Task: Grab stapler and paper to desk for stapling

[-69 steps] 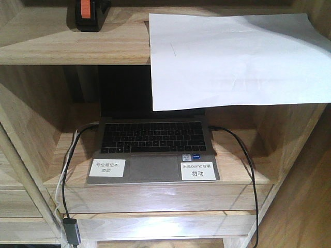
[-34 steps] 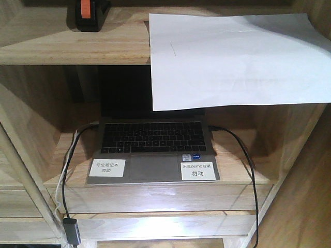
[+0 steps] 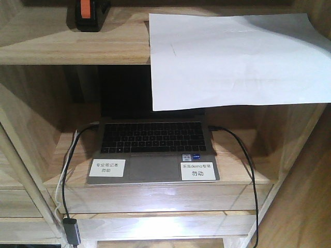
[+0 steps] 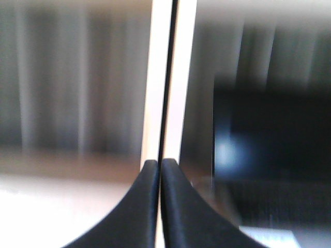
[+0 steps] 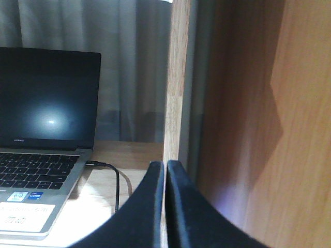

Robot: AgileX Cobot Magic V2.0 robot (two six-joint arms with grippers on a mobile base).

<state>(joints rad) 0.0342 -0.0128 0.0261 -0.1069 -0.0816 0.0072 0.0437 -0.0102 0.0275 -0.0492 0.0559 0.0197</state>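
stapler (image 3: 89,14) seemingly on upper shelf (image 3: 77,46), left, paper (image 3: 238,59) overhanging right, laptop (image 3: 152,150) below

Light-wood shelf unit (image 3: 31,119), front view | upper shelf (image 3: 77,46): black stapler (image 3: 88,14) standing at left rear, white paper (image 3: 232,59) lying at right, hanging well over front edge | lower shelf (image 3: 243,173): open laptop (image 3: 152,150) at centre, black cables (image 3: 248,155) trailing off both sides, down past front edge
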